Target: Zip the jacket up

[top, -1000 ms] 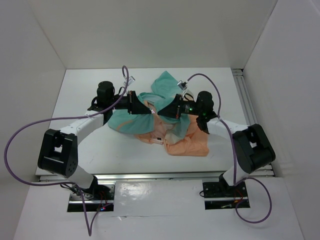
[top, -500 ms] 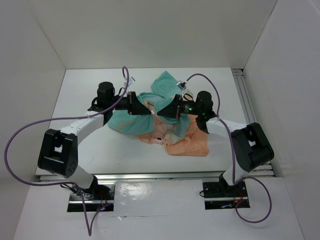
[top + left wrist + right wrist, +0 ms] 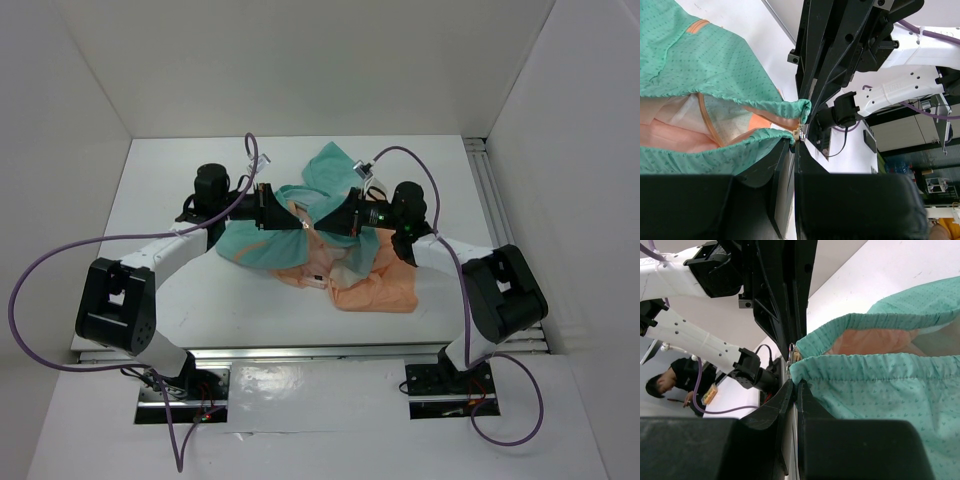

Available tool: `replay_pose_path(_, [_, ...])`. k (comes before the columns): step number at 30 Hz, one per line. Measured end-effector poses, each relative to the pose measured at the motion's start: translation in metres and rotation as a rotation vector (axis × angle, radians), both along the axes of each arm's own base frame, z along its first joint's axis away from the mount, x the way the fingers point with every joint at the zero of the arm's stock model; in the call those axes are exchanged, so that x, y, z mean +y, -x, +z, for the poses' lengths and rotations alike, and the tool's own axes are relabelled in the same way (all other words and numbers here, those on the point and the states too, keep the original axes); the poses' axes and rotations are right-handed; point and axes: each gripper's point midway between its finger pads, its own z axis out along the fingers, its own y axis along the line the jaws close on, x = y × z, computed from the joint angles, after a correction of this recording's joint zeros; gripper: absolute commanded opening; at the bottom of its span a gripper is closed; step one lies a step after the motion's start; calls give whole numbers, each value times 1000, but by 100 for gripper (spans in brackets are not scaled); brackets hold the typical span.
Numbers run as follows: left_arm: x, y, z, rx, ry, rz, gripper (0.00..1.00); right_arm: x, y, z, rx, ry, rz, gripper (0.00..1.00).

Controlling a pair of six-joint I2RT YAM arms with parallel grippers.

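The jacket (image 3: 384, 288) lies bunched in the middle of the desk (image 3: 230, 305), its teal part toward the far edge and its peach part toward the near edge. Above it the left tool (image 3: 303, 227) and right tool (image 3: 319, 227) meet tip to tip. Each is clamped on one corner of the teal hem, with a small metal zipper piece (image 3: 798, 134) between them.

We see the jacket (image 3: 372, 285) mid-way on the bench (image 3: 160, 190); left hand (image 3: 300, 223) over its left half, right hand (image 3: 321, 226) just beside.
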Motion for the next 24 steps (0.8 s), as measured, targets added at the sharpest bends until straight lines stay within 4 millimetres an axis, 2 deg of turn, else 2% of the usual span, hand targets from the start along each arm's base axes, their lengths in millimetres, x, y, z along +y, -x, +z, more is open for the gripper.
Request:
replay_pose_path(15, [0,0,0,4,-1,0,0,2,-3,-2,19,-7,5,0])
replay_pose_path(24, [0,2,0,5,1,-7,0,3,-4,4,6,-15,16,0])
